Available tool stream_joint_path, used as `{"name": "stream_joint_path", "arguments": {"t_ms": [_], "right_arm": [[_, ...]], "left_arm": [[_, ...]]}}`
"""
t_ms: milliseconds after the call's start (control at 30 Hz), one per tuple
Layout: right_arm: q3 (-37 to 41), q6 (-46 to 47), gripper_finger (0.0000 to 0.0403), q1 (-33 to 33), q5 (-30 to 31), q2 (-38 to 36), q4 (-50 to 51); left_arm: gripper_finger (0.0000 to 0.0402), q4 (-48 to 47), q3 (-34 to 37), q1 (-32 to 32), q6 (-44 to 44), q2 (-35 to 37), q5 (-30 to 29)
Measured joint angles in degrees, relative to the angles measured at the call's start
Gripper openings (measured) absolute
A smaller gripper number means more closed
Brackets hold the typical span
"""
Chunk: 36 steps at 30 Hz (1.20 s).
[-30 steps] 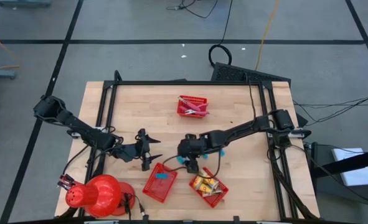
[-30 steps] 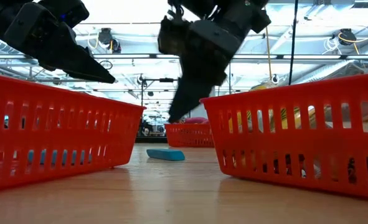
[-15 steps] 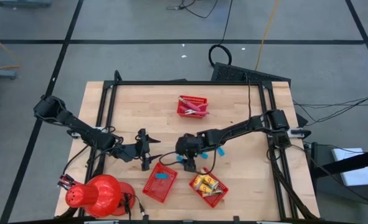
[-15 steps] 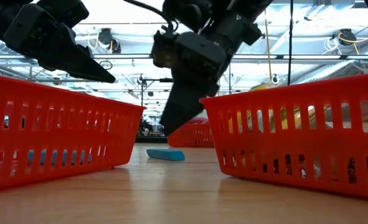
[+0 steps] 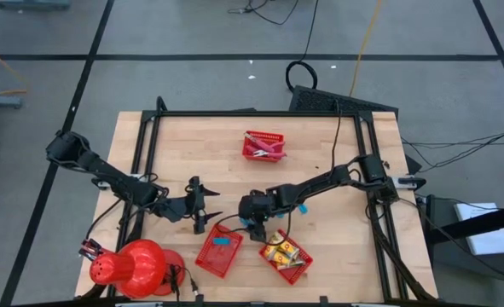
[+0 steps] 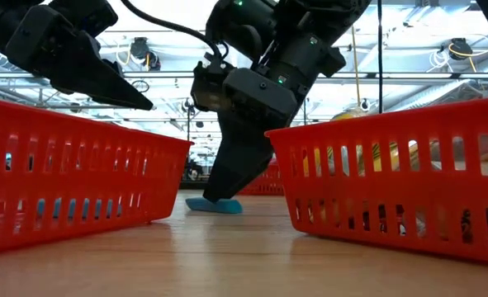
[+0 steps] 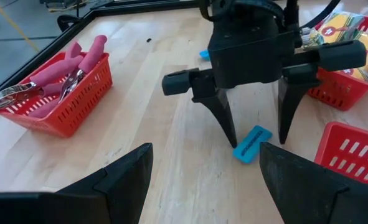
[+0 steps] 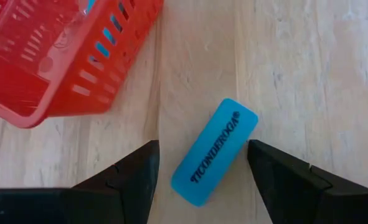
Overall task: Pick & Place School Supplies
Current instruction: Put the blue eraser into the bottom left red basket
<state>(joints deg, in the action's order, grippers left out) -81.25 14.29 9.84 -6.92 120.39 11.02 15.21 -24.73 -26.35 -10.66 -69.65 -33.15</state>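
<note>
- Right gripper (image 7: 254, 127) low over the wood table (image 5: 320, 145), fingers spread, one on each side of a light-blue eraser (image 8: 215, 151). Eraser lies flat on the table between the fingertips; contact with either finger cannot be told.
- Eraser printed with dark lettering along its length, angled across the gap between the fingers (image 8: 129, 177).
- Low view: right gripper's tip comes down onto the blue eraser (image 6: 215, 205), in the lane between two red baskets.
- Near-left basket (image 5: 217, 250) just beside the eraser; a blue piece (image 5: 221, 241) lies inside it. Its corner (image 8: 59, 68) crowds one side of the right gripper.
- Near-right basket (image 5: 286, 259) holds yellow-orange pieces (image 5: 279, 250); it sits close on the gripper's other side.
- Far basket (image 7: 53, 93) holds pink-handled metal tools (image 7: 68, 65), well apart from the work.
- Another blue piece (image 5: 304, 207) lies on the table beside the right arm.
- Left gripper (image 5: 207, 207) hovers just beside the near-left basket, fingers spread, holding nothing.
- Big red dome (image 5: 132, 266) at the near-left table corner, clear of both arms.
</note>
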Motion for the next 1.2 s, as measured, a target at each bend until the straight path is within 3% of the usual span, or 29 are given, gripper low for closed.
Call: {"name": "stream_joint_path", "arguments": {"t_ms": [267,533,700,867,1200], "right_arm": [[-0.02,-0.57,0.0227,1.62,4.12,0.81,0.52],[-0.05,-1.64,0.0218,1.93,6.17,1.32,1.23],[0.04,-3.04,0.016,1.94,7.34,1.36,1.1],[0.04,-3.91,0.0045,1.87,8.47,1.36,1.45],[0.38,-8.7,0.0042,2.06,15.14,-1.25,0.72]], "left_arm": [[0.0294,-5.75,-0.02,0.0,0.05,3.24,-6.26],[0.0294,-23.92,-0.02,-3.76,-9.09,15.35,-13.35],[0.0294,-27.77,-0.02,-6.82,-12.22,17.14,-17.2],[0.0294,-32.02,-0.02,-8.16,-16.77,17.11,-19.48],[0.0294,-32.9,-0.02,-9.71,-18.59,17.11,-19.98]]}}
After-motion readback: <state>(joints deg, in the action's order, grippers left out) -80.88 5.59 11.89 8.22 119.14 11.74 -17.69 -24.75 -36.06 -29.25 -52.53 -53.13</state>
